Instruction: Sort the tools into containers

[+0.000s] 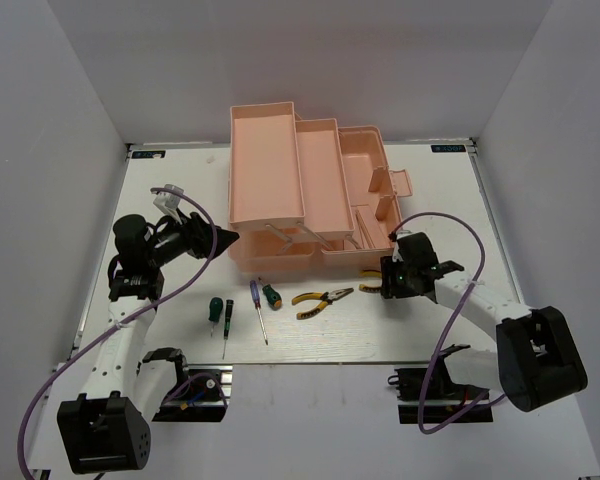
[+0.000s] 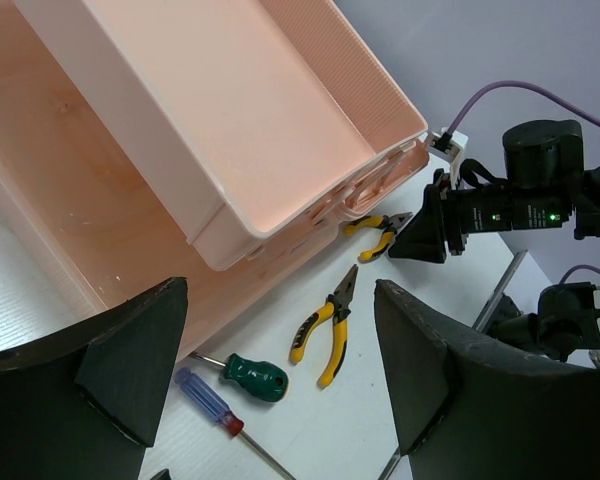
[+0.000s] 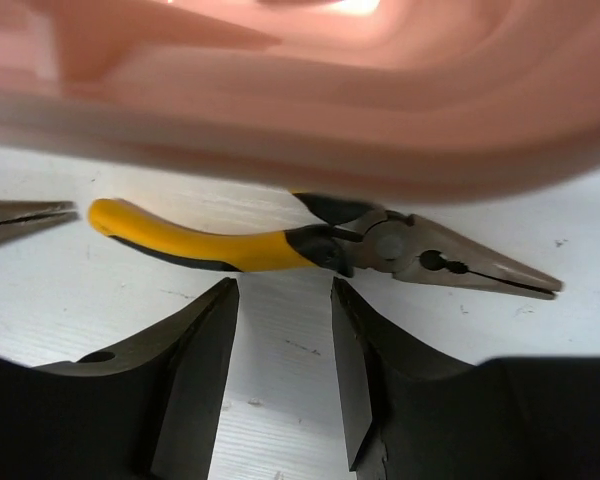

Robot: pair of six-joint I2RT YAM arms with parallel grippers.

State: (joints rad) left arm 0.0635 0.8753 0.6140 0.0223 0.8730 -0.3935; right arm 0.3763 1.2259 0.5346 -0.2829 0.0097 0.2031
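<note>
White fine-lined table [image 1: 175,185], translucent peach plastic toolbox [image 1: 265,165], yellow-handled pointed steel pliers [image 3: 310,246]

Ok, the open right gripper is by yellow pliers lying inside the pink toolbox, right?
No: the right wrist view shows the yellow pliers lying on the table beside the pink toolbox, not inside it. The right gripper is open by them.

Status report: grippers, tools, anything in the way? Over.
Left gripper open, empty, beside toolbox. Right gripper open, lined up on yellow pliers, not gripping. Toolbox edge hides pliers' far handle.
</note>
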